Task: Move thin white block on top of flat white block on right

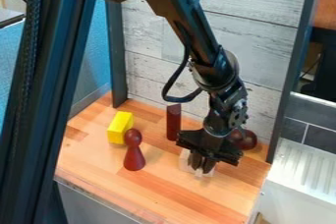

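Directly beneath the black claw [201,168], white angular blocks [185,161], partly hidden; thin and flat pieces indistinguishable. The claw is not spread but probably pinching one; stacking is unconfirmed, withdrawal probably remains. Left of the claw in view: dark-red pawn-shaped piece [134,152], yellow rectangular block [119,127]; behind-left, dark-red cylinder [173,122].

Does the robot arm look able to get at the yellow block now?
Probably, from above: nothing lies on the yellow block. A low approach from the near side looks tighter, since the red pawn-shaped piece stands in front.
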Tool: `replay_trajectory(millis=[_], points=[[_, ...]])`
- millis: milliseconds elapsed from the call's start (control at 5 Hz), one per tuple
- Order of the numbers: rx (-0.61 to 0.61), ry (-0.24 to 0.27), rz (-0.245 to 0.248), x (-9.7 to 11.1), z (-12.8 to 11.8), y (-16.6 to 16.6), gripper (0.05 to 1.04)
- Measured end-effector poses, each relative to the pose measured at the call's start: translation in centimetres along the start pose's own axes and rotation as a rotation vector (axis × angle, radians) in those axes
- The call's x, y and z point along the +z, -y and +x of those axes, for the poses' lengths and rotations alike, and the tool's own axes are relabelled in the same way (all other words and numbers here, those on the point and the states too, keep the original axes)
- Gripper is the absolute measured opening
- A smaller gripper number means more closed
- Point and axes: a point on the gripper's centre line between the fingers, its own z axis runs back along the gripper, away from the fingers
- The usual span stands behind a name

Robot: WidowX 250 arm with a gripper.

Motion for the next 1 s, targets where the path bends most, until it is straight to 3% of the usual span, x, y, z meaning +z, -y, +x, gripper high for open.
replay_trajectory(millis=[200,400,600,800,1000], points=[[0.003,-0.001,0.006,-0.4,-0.1,0.0,0.171],[0.009,-0.001,0.001,-0.4,-0.1,0.1,0.404],[0.008,-0.003,-0.016,-0.4,-0.4,-0.2,0.733],[0.011,0.027,-0.046,1.3,-0.1,-1.2,0.971],[0.004,0.071,-0.097,3.9,0.4,-3.0,1.004]])
